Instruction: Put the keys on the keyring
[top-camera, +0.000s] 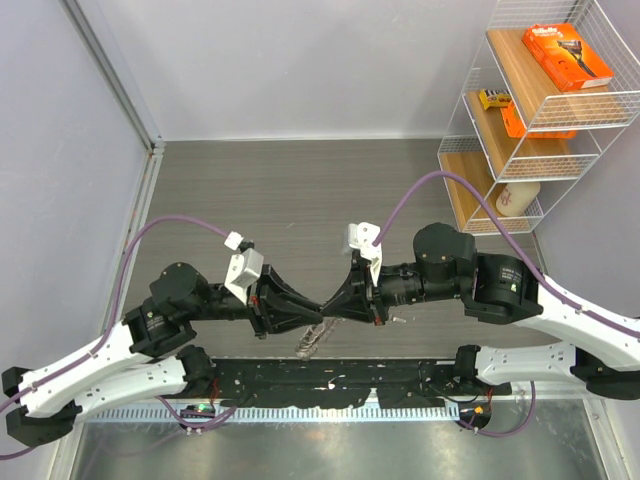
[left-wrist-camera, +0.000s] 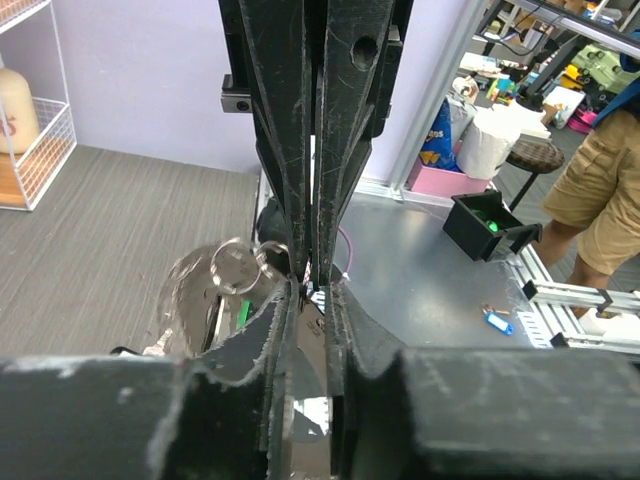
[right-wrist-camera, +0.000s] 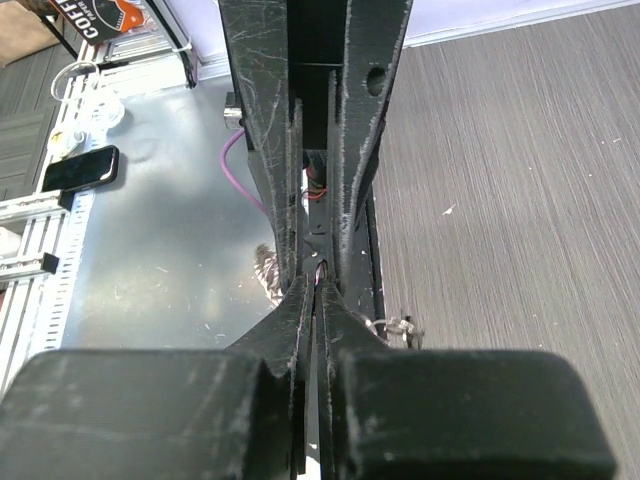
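Over the near edge of the bench (top-camera: 300, 190), about midway along it: left gripper (top-camera: 318, 306) and right gripper (top-camera: 338, 298) reaching in from either side, meeting tip to tip, both raised off the surface. Right gripper's jaws pressed fully together, no gap showing. Left gripper's jaws close, with only a narrow slot between them and something pale and shiny inside that slot; impossible to tell whether clamped on it. Hanging just below the meeting point: the keyring (top-camera: 314, 338), a bunch of small silver keys (left-wrist-camera: 185, 300), blurred in the left wrist view, with two thin silver loops above them and a small green tag (left-wrist-camera: 243, 312) tucked beside. Top loop reaching up to the touching fingertips; holder unclear. On the bench just right of the right gripper: a small loose silver metal piece (right-wrist-camera: 395, 325), too small to identify. At the far right corner: white wire shelf (top-camera: 540, 110) with wooden boards, an orange box (top-camera: 568, 55) on the top one.
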